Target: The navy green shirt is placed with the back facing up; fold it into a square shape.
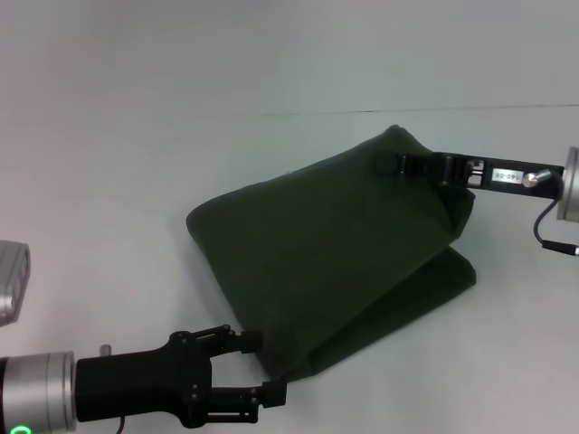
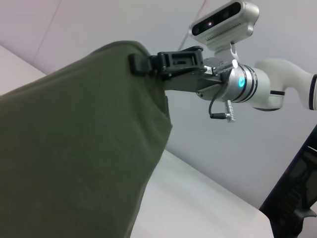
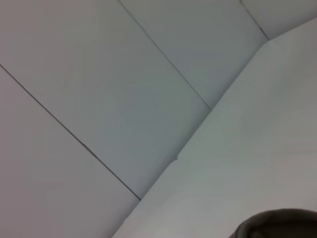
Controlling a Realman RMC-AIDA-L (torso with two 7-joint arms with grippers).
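Observation:
The navy green shirt (image 1: 335,253) lies folded over itself on the white table (image 1: 136,181). Its upper layer is lifted off the lower one. My right gripper (image 1: 391,164) is shut on the shirt's far right edge and holds it up; it also shows in the left wrist view (image 2: 134,63), pinching the cloth (image 2: 74,148). My left gripper (image 1: 267,368) is at the near corner of the shirt, jaws apart, with the corner lying between them. A bit of shirt (image 3: 280,225) shows in the right wrist view.
The table's far edge (image 1: 407,110) meets a pale wall. My right wrist camera (image 2: 225,20) and a dark frame (image 2: 297,193) show in the left wrist view.

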